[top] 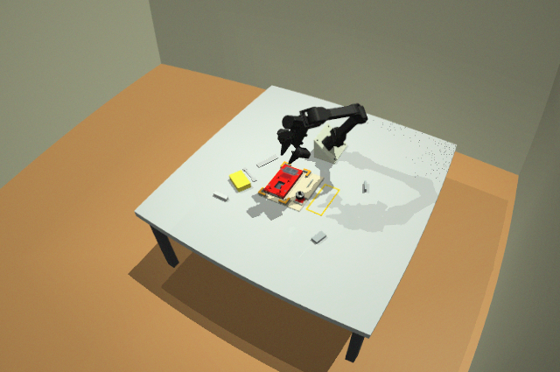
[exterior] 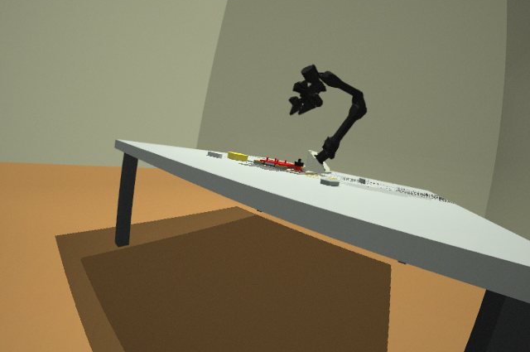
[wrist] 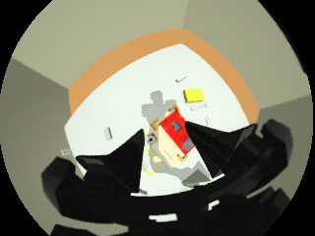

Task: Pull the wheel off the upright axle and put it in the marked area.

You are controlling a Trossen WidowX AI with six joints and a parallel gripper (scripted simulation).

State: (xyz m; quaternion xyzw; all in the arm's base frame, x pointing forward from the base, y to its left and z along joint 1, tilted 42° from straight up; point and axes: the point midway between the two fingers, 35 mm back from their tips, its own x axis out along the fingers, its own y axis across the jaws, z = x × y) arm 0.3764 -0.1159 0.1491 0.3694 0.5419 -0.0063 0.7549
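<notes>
Top view: the wheel (top: 299,195) (exterior: 299,162) (wrist: 152,139) appeared as a small black disc with a pale centre, seated above a small red part near one corner of a cream board (top: 296,207) (wrist: 166,151); the axle itself could not be made out. The board lay on the worktop (top: 253,236) (exterior: 385,219) (wrist: 98,115), well inside its edges. A red plate (top: 274,180) (exterior: 276,163) (wrist: 182,136) between orange corner brackets bounded the wheel on one side; the marked area (top: 313,213) (exterior: 331,178) (wrist: 156,170), a thin yellow outline, lay just beside the board on the other, and the wheel was outside it. A grey block (top: 318,237) (exterior: 330,182) (wrist: 107,133) stood apart from the outline. Exterior view: the wheel, dark and squat, rose above the red plate, and the claw (top: 285,158) (exterior: 295,113) (wrist: 164,128) hung well above it with open air between. A yellow block (top: 239,179) (exterior: 237,156) (wrist: 194,95) rested beyond the red plate. Wrist view: the two fingers stood well apart, about two-thirds open, with nothing in their grasp; the wheel showed as a dark ring around a pale centre, near one fingertip in outline only.
</notes>
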